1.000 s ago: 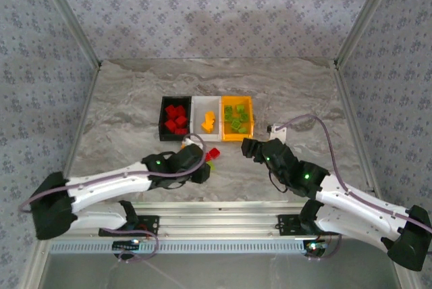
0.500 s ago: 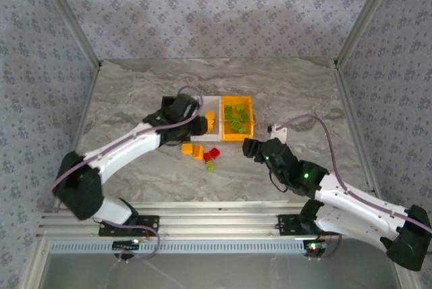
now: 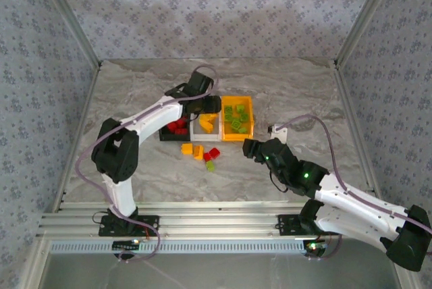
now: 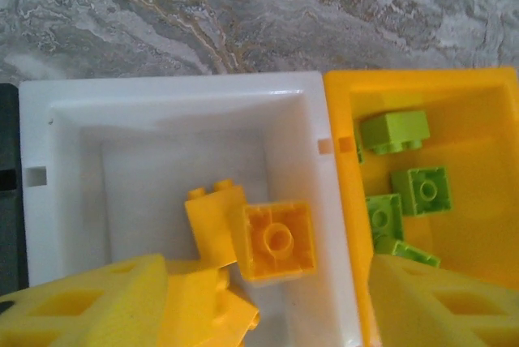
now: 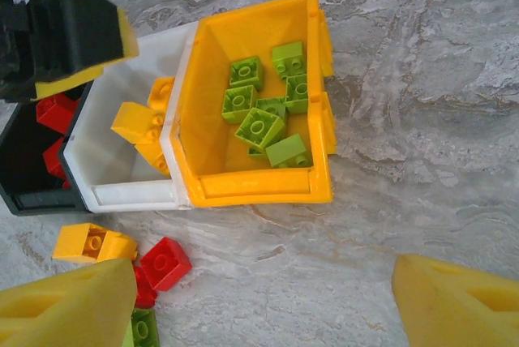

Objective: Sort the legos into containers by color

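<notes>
The left gripper (image 4: 268, 286) hangs straight above the white bin (image 4: 162, 92) with its yellow pads (image 4: 97, 302) spread apart and nothing between them; beneath it orange legos (image 4: 278, 240) lie in that bin. The right gripper (image 5: 263, 302) is also wide open and empty, well above the surface (image 5: 422, 120), off the near right side of the white bin. The next pick, I'd say, turns on the loose legos on the surface just in front of the white bin's near wall: a pair of orange ones (image 5: 93, 243) side by side, their run roughly along that wall, two red ones (image 5: 166, 262) beside them and a green one (image 5: 144, 329) a little nearer the arms. They lie toward the bases from the left gripper and to the left of the right gripper, which looks the closer of the two to the red and green. Green legos (image 5: 258, 128) fill the orange-yellow bin (image 5: 259, 189) on the white bin's right; red ones (image 5: 55, 112) sit in the black bin (image 5: 36, 203) on its left. I can read no brand or writing anywhere.
</notes>
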